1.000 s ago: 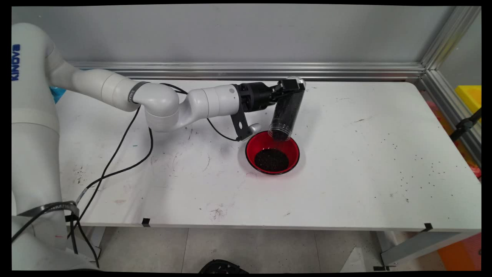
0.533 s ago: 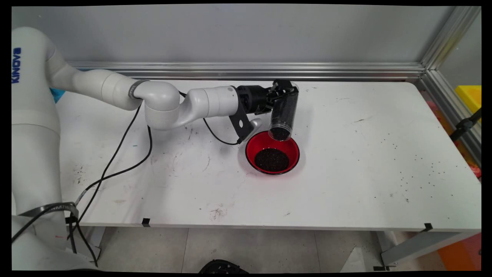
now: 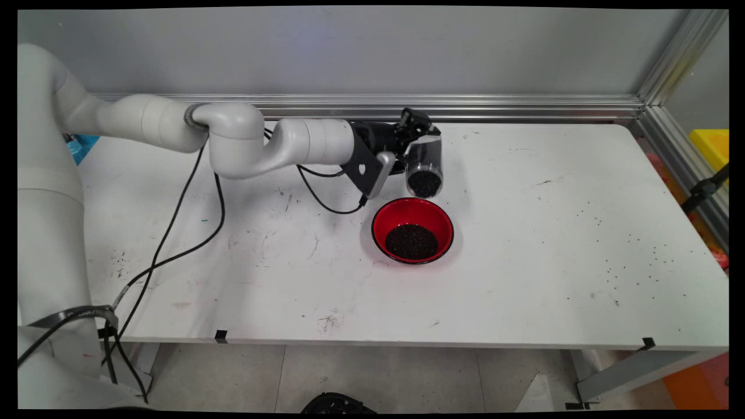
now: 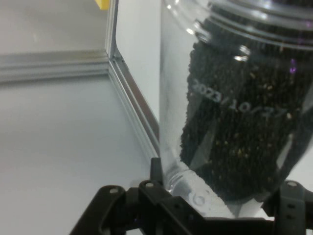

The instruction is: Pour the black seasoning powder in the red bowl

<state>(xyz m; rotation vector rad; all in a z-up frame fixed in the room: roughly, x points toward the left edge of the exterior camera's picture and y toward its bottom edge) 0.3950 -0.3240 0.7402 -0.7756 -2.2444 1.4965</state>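
Clear jar [image 4: 234,112] of black grains gripped in pincer [image 4: 215,215], aluminium rail [image 4: 132,103] behind

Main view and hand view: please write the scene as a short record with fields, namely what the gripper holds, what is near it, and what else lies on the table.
gripper: black two-finger gripper, shut on the clear plastic jar
held thing: clear plastic jar partly filled with black grains, tilted, open mouth toward the camera; date printed on its wall
nearest thing: red round bowl, below and in front of the jar's mouth, not touching it
bowl contents: heap of black grains
surface: white table, with scuffs and scattered black specks at right
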